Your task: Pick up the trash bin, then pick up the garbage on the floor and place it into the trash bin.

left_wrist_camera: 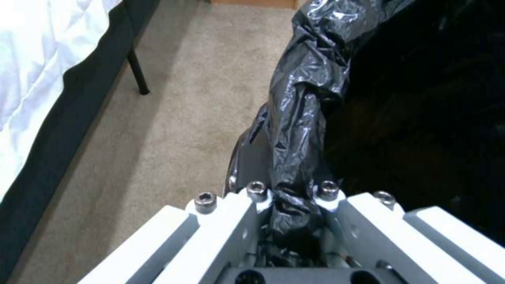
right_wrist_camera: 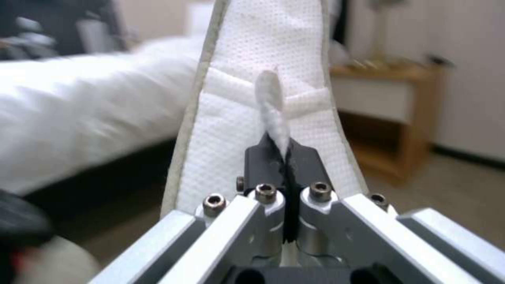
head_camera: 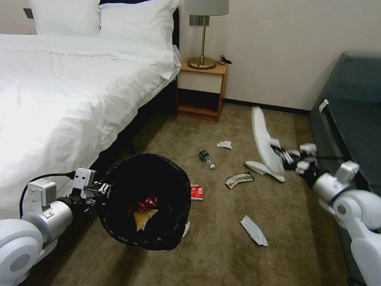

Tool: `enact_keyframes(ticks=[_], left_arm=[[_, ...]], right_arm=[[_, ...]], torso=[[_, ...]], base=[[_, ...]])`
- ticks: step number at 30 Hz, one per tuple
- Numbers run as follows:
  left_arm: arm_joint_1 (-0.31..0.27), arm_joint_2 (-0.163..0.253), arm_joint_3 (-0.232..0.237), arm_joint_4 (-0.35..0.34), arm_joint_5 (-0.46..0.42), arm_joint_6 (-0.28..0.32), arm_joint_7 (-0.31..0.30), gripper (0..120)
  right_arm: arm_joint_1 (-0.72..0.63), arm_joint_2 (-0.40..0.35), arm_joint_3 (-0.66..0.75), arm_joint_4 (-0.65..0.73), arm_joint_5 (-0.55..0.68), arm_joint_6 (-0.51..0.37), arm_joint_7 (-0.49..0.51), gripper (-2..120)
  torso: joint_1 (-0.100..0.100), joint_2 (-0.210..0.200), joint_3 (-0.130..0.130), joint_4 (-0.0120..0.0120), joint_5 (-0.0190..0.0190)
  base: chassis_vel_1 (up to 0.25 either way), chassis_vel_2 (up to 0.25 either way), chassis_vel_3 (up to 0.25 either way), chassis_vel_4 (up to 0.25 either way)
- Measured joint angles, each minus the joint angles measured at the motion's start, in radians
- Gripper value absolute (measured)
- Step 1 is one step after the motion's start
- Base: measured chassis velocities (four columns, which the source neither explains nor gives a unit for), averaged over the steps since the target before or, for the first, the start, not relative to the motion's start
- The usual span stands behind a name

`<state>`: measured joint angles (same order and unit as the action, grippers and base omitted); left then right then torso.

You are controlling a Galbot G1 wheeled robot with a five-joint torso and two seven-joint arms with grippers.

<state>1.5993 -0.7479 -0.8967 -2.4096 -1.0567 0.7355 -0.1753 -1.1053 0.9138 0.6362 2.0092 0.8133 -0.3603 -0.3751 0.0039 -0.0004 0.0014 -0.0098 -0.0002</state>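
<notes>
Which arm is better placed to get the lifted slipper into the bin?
Right. The right tool is shut on the white slipper, lifted off the carpet. The left tool is shut on the trash bin rim, tilting its mouth up, so it should just hold.

White bed (head_camera: 59, 91), two pillows (head_camera: 135, 20), wooden nightstand (head_camera: 202, 89), brass lamp (head_camera: 203, 35), dark sofa (head_camera: 349, 107), tan carpet (head_camera: 222, 246)

you get even, soft room light; the white bed (head_camera: 59, 99) blows out to glare at the left. the trash bin (head_camera: 145, 200) interior is near black. the right wrist view's background is blurred.
</notes>
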Motion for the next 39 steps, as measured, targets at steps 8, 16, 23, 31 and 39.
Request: enact_keyframes(ticks=[8, 16, 23, 31, 39], left_arm=[[-0.015, 0.022, 0.011, 0.006, -0.018, 0.000, -0.011, 1], [-0.015, 0.040, 0.011, 0.006, -0.042, 0.000, -0.021, 1], [-0.019, 0.043, 0.015, 0.008, -0.047, 0.000, -0.021, 1], [-0.014, 0.041, 0.021, 0.008, -0.047, 0.000, -0.019, 1], [-0.016, 0.040, 0.026, 0.009, -0.047, 0.000, -0.016, 1]], right_arm=[[0.163, -0.011, -0.232, 0.080, 0.036, -0.008, -0.005, 0], [0.261, 0.016, -0.465, 0.129, 0.044, -0.006, 0.047, 0], [0.312, 0.042, -0.593, 0.112, 0.021, -0.001, 0.068, 0], [0.292, 0.058, -0.648, 0.100, -0.013, 0.000, 0.071, 0], [0.285, 0.067, -0.698, 0.109, -0.024, -0.009, 0.083, 16]], torso=[[0.000, 0.000, 0.000, -0.0001, -0.0001], [0.000, 0.000, 0.000, 0.0000, -0.0001], [0.000, 0.000, 0.000, 0.0001, 0.0000], [0.000, 0.000, 0.000, -0.0001, 0.0001], [0.000, 0.000, 0.000, 0.0000, 0.0001]], base=[[0.000, 0.000, 0.000, 0.000], [0.000, 0.000, 0.000, 0.000], [0.000, 0.000, 0.000, 0.000], [0.000, 0.000, 0.000, 0.000], [0.000, 0.000, 0.000, 0.000]])
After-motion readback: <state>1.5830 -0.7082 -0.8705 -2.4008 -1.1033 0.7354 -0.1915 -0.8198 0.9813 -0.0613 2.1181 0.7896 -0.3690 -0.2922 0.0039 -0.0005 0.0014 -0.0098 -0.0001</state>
